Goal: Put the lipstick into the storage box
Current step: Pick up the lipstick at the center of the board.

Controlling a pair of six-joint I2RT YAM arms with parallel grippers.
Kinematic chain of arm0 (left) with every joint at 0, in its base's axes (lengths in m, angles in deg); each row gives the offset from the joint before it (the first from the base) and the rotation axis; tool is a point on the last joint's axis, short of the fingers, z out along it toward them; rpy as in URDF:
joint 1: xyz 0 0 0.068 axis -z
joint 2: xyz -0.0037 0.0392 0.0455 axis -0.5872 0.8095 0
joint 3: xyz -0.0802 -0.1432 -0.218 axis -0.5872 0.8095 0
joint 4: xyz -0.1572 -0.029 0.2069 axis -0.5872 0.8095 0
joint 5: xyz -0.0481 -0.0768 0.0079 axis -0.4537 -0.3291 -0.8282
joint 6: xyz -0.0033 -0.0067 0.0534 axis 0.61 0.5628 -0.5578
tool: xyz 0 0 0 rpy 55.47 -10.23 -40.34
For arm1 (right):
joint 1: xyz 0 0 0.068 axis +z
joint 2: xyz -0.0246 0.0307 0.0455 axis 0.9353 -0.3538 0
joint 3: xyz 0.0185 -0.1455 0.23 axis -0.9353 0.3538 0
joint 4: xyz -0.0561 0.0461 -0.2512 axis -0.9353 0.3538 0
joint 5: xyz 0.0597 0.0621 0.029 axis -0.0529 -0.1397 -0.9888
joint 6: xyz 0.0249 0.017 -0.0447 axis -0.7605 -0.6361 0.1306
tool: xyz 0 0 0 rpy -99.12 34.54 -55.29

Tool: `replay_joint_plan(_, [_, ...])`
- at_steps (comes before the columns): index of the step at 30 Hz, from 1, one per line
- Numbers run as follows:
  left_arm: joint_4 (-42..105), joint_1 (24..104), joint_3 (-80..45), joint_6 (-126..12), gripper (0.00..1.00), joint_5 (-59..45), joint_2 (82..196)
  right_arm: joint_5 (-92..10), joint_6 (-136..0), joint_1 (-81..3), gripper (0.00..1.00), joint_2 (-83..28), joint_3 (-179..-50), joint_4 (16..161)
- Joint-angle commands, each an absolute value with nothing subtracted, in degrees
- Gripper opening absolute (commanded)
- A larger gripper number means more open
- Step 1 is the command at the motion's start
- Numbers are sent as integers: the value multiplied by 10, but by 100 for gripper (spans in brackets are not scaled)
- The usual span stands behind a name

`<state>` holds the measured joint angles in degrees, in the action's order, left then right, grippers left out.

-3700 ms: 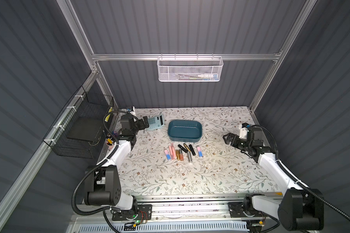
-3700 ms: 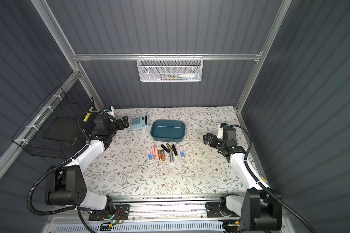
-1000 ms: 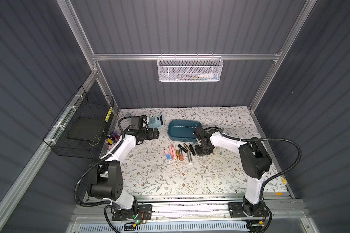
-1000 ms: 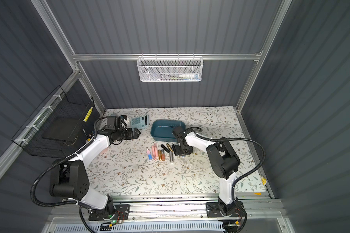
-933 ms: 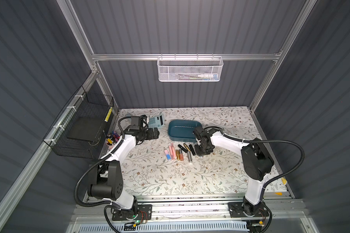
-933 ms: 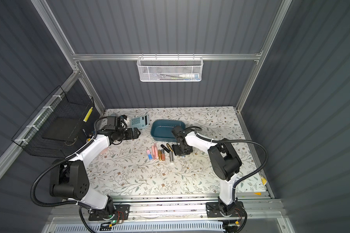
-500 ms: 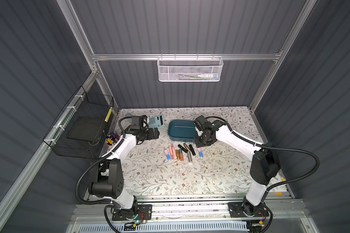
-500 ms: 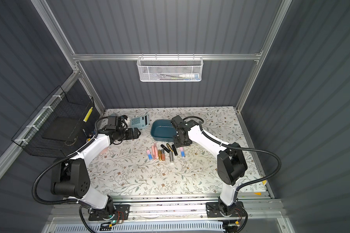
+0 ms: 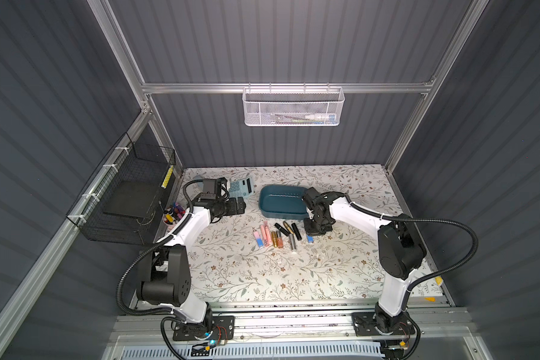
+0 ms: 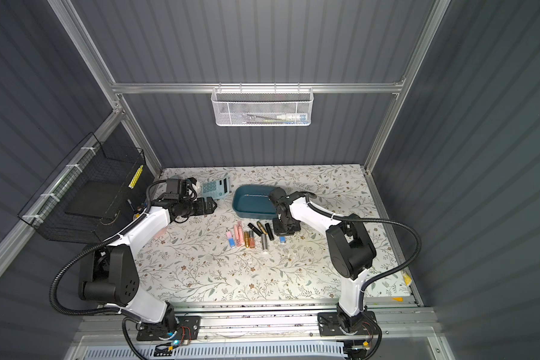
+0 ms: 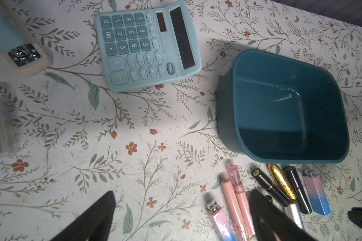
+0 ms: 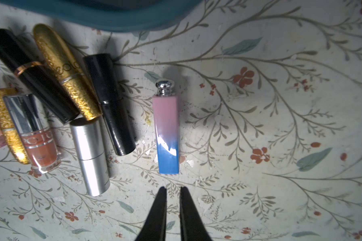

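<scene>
Right claw (image 12: 173, 188) shifted, closed empty — wrist view

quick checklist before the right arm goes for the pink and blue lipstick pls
1. Storage box empty, room for the lipstick: ok.
2. Pink-and-blue lipstick lying apart from the black tube: ok.
3. Right gripper open for the pick: not ok, fingers shut, holding nothing.
4. Fingers around the lipstick: not ok, in the right wrist view the tips sit just off its blue end.
5. Left gripper out of the way: ok, open, near the calculator.
</scene>
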<state>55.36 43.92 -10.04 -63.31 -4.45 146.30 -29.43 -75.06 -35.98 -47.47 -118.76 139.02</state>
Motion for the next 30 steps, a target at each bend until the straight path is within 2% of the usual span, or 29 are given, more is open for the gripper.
replay_joint_plan(1, [560, 443, -112, -639, 100, -45, 1471, -307, -754, -360, 13, -482, -1173, 1379])
replay_joint_plan(5, [560, 443, -109, -638, 100, -44, 1468, -319, -755, -360, 12, -484, -1166, 1365])
replay_joint_plan(8, [560, 442, -106, -636, 100, -43, 1466, -323, -759, -361, 29, -484, -1164, 1359])
replay_joint_plan(12, [562, 443, -104, -636, 100, -41, 1461, -323, -761, -361, 39, -488, -1161, 1354])
replay_joint_plan(24, [568, 442, -103, -646, 100, -37, 1458, -305, -760, -361, 38, -529, -1170, 1339])
replay_joint_plan(30, [570, 443, -106, -646, 100, -40, 1459, -291, -761, -363, 34, -544, -1176, 1332])
